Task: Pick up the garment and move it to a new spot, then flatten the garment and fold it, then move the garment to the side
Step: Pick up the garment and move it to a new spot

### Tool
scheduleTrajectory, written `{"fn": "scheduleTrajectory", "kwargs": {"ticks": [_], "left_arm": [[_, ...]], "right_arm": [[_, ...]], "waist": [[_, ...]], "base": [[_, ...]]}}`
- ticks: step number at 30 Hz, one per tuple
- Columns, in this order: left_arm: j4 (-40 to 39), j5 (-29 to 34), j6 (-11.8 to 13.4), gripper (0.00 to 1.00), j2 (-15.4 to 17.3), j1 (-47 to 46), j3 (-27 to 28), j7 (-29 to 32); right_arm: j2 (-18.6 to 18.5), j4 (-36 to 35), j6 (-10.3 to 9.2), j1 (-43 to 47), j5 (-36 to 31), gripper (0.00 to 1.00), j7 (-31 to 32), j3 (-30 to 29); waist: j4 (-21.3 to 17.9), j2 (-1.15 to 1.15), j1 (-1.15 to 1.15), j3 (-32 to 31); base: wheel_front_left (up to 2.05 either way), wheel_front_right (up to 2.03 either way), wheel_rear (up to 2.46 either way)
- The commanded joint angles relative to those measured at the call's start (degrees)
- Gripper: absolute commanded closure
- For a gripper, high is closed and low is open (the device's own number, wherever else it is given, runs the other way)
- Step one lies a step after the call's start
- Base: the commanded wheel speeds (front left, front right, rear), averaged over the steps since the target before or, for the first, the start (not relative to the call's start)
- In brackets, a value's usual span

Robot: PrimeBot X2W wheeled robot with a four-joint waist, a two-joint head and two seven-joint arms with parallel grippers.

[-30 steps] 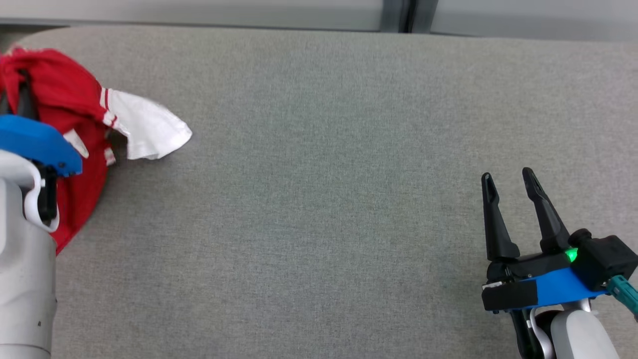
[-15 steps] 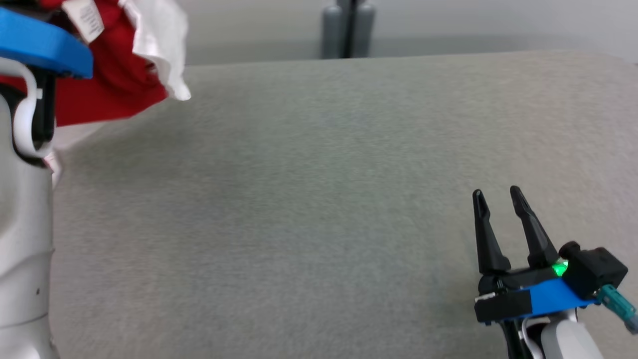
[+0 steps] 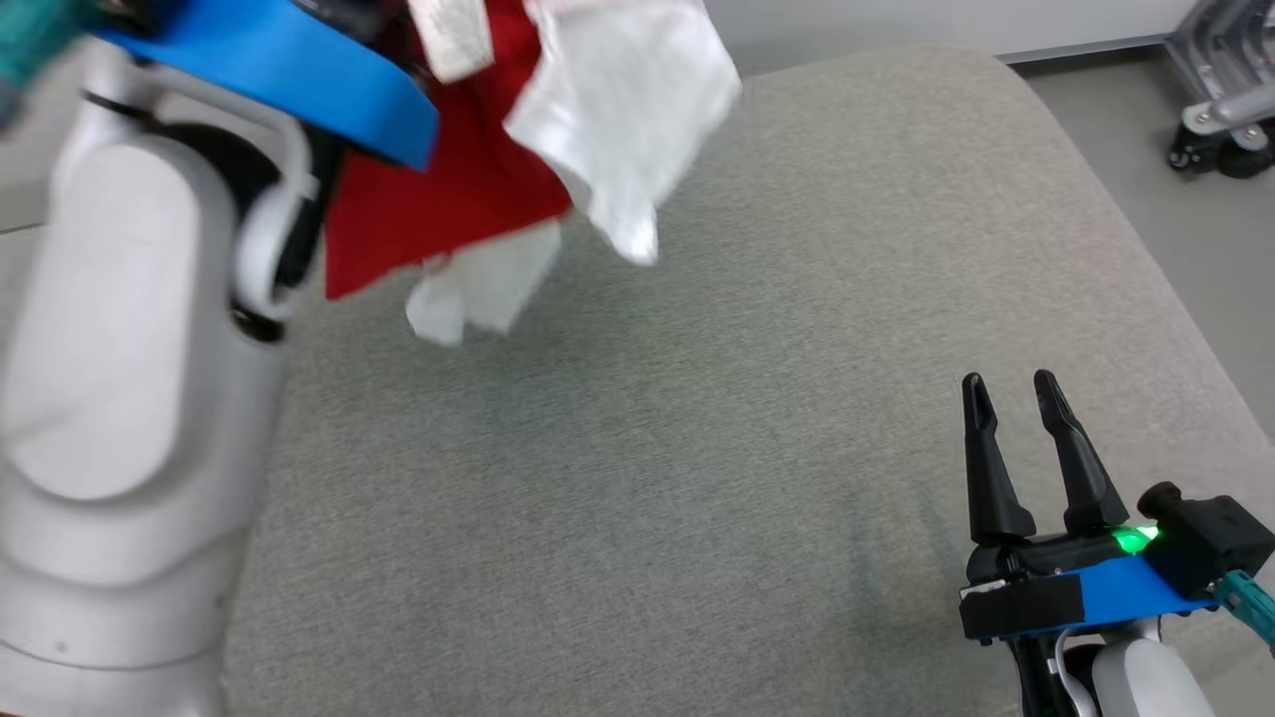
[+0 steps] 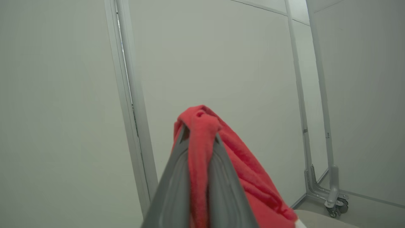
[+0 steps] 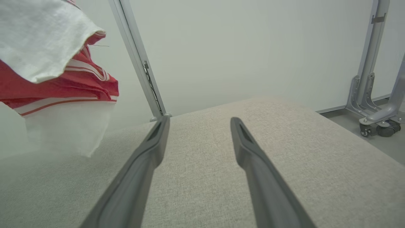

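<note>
Red-and-white cloth garment (image 3: pixel 453 194) hangs bunched in the air above the far left of the grey fabric-covered desk (image 3: pixel 697 478). Its long axis is roughly vertical, with the white parts lowest. Left jaws clenched on a red fold at its top. Right jaws spread, empty, low over the desk's near right.

- A broad surface covered in grey woven fabric (image 3: pixel 697 448) spreads across the foreground, and its far right corner is rounded.
- Plain pale wall panels (image 4: pixel 221 63) stand behind it, smooth and bare.
- A slim vertical metal strip (image 4: pixel 126 95) runs up the join between two panels.
- Smooth grey floor (image 3: pixel 1195 249) lies past the surface's right edge, meeting the wall at a dark baseline.
- A grey metal upright on a castered base (image 5: pixel 376 117) stands on that floor, close to the wall.
- The light is soft and even, without hard shadows.
</note>
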Motion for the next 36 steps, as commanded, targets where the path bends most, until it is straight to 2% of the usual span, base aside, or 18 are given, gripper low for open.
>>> {"fn": "scheduleTrajectory", "kwargs": {"ticks": [1,7,20,29,30,31,36], "left_arm": [[0.6,-0.3,-0.1,1.00,-0.2,1.4,-0.4,-0.3],[4.9,-1.7,0.1,1.00,-2.0,9.6,-3.7,-2.3],[10.6,-4.6,0.9,1.00,-6.1,33.3,-10.9,-7.2],[11.6,-4.4,0.5,1.00,-7.9,40.1,-17.7,-7.6],[11.5,-4.5,0.5,0.58,-8.1,40.3,-18.0,-8.0],[11.4,-4.6,0.7,0.00,-8.3,40.3,-18.0,-8.3],[9.3,-3.7,2.1,0.00,-8.1,39.3,-17.1,-12.0]], "right_arm": [[-0.2,-0.2,0.13,0.3,0.4,0.00,-0.2,-0.1],[-0.2,-0.6,0.13,1.0,0.7,0.00,-0.2,-0.5],[-0.2,0.4,0.13,1.6,-0.9,0.00,-0.2,-0.7],[-0.2,1.5,0.13,2.4,-1.2,0.00,-0.1,-0.2],[-0.2,1.6,0.13,2.5,-1.3,0.00,-0.1,-0.3],[-0.2,1.8,0.13,2.5,-1.3,0.00,-0.1,-0.3],[-0.2,2.2,0.13,3.6,-1.8,0.00,-0.1,-0.9]], "waist": [[-0.5,0.01,0.00,-0.3],[-0.5,0.01,0.00,-0.1],[3.1,0.01,0.00,-1.1],[5.9,0.01,0.00,-2.9],[6.2,0.01,0.00,-3.1],[6.4,0.01,0.00,-3.4],[8.2,0.01,0.00,-5.2]], "base": [[0.00,0.00,0.00],[0.00,0.00,0.00],[0.00,0.00,0.00],[0.00,0.00,0.00],[0.00,0.00,0.00],[0.00,0.00,0.00],[0.00,0.00,0.00]]}}
